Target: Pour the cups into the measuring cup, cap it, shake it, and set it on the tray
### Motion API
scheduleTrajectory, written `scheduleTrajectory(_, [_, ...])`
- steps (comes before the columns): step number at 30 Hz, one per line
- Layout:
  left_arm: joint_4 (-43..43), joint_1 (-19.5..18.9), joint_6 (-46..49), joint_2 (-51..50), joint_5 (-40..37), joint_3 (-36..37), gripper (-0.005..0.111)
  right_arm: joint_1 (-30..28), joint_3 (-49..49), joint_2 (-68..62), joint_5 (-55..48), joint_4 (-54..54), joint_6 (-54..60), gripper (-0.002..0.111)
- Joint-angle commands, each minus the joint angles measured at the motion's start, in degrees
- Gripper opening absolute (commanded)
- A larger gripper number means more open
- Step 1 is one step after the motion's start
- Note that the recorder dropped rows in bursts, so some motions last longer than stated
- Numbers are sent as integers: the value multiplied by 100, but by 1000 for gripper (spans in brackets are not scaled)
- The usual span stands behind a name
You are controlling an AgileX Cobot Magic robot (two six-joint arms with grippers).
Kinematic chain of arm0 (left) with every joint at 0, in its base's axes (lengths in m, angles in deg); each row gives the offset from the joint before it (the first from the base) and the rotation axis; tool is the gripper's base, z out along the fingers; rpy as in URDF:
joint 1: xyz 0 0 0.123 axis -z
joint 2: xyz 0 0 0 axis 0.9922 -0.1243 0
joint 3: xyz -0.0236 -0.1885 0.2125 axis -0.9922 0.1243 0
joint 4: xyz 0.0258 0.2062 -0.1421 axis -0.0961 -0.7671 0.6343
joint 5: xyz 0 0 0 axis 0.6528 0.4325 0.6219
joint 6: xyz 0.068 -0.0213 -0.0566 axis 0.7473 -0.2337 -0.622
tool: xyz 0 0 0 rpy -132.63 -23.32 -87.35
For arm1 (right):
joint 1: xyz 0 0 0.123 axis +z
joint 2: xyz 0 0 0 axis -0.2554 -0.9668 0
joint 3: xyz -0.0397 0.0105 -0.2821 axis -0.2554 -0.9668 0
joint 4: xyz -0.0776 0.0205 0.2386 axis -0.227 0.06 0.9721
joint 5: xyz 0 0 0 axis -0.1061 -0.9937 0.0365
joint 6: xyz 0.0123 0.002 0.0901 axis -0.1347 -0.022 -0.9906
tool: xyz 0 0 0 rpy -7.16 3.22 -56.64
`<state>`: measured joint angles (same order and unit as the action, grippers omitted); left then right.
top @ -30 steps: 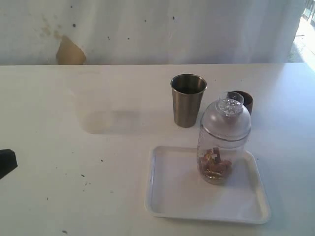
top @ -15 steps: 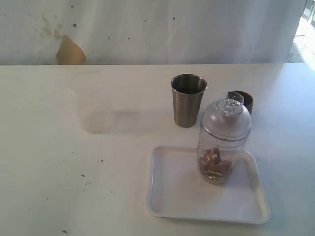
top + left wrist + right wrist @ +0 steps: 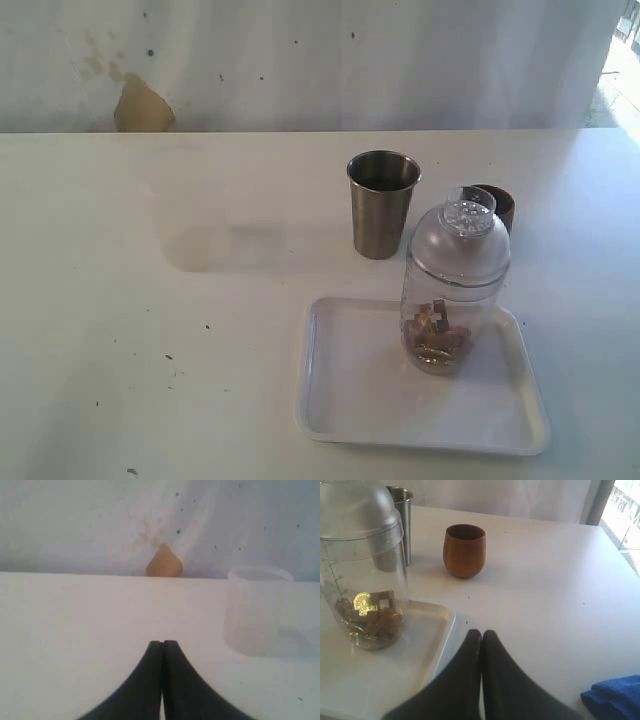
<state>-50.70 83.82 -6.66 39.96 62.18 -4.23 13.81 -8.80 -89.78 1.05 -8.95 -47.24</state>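
Note:
The clear measuring cup (image 3: pixel 455 300) stands upright on the white tray (image 3: pixel 350 400), capped by a dome lid (image 3: pixel 462 238), with brownish and golden bits at its bottom. Behind the tray stand the steel tumbler (image 3: pixel 382 205) and the dark wooden cup (image 3: pixel 497 205). Neither gripper shows in the exterior view. My right gripper (image 3: pixel 481 632) is shut and empty, held well above the table, apart from the measuring cup (image 3: pixel 362 580) and the wooden cup (image 3: pixel 464 550). My left gripper (image 3: pixel 163 642) is shut and empty over bare table.
A blue cloth (image 3: pixel 615 697) lies on the table near my right gripper. A faint translucent cylinder shape (image 3: pixel 257 612) stands ahead of my left gripper. The pale wall behind the table carries a tan patch (image 3: pixel 140 108).
A dark part of the left arm at the left edge of the exterior view has drawn out of sight. The cups, measuring cup and tray have not moved.

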Motion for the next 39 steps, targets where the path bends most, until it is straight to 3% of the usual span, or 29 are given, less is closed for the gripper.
scheduleTrajectory(1, [-77, -272, -39, 46, -233, 28, 0, -12, -28, 28, 21, 0, -36, 0])
scheduleTrajectory(39, [-347, -310, -39, 46, -223, 28, 0, -12, -28, 28, 21, 0, -36, 0])
